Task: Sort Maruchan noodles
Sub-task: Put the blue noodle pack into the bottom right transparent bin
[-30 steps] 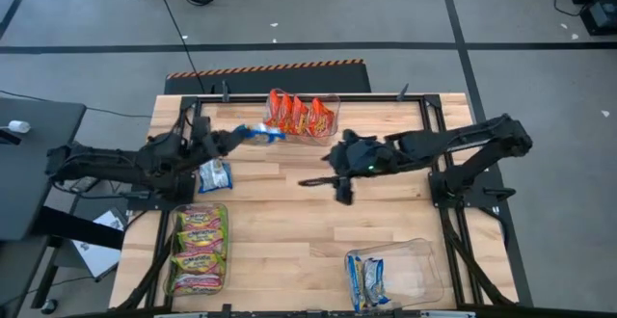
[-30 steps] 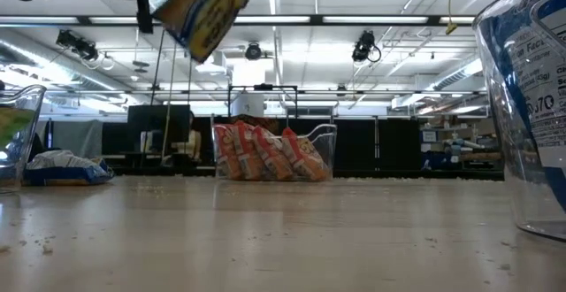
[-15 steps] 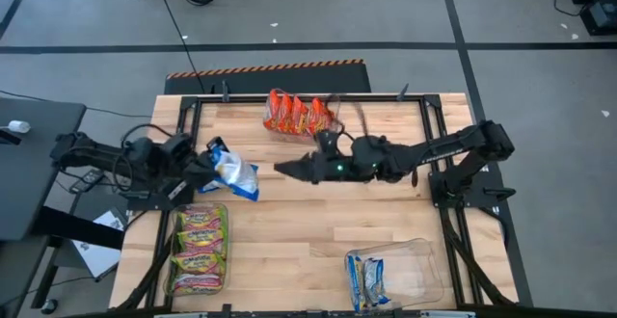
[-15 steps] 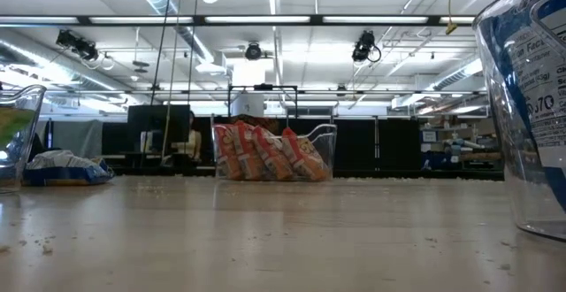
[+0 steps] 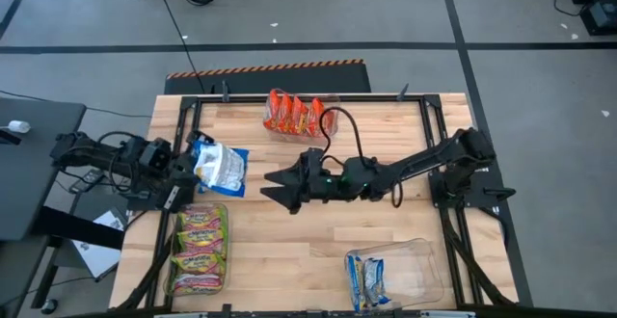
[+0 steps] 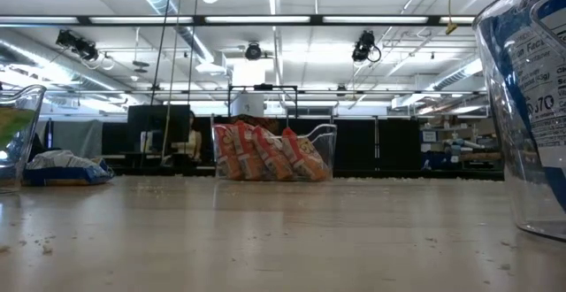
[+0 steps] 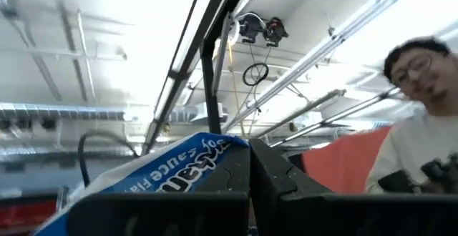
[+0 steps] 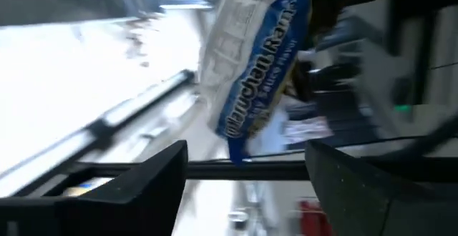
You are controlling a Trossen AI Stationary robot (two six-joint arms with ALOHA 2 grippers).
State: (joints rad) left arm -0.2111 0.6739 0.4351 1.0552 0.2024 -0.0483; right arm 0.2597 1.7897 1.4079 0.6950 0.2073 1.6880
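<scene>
High view shows the left gripper [image 5: 189, 169] clamped shut on a blue-and-white noodle packet [image 5: 219, 168], holding it up off the wooden table [image 5: 318, 226] near the table's left edge, just above the clear bin of green-and-yellow packets [image 5: 199, 248]. Facing that packet from the table's middle is the right gripper [image 5: 273, 183], its two fingers spread wide with nothing between them, the tips just short of the packet and pointing at it. From the right wrist view I can see the same packet [image 8: 257, 57] hanging beyond the spread dark fingers [image 8: 150, 175], its printed lettering turned sideways. The left wrist view looks up past its own closed fingers [image 7: 250, 186] at the ceiling, with the packet's blue edge [image 7: 179, 164] pinched there and a person [image 7: 422, 143] in a pale top off to the side. At the table's back edge sits a clear bin of red-orange packets [image 5: 299, 115], standing on edge in a row; it shows too in the low view [image 6: 265, 155]. Near the table's front right corner a third clear bin [image 5: 410, 265] holds blue-and-white packets [image 5: 366, 279] at its left end. Another blue packet [image 6: 66, 170] lies flat on the table's far left in the low view.
</scene>
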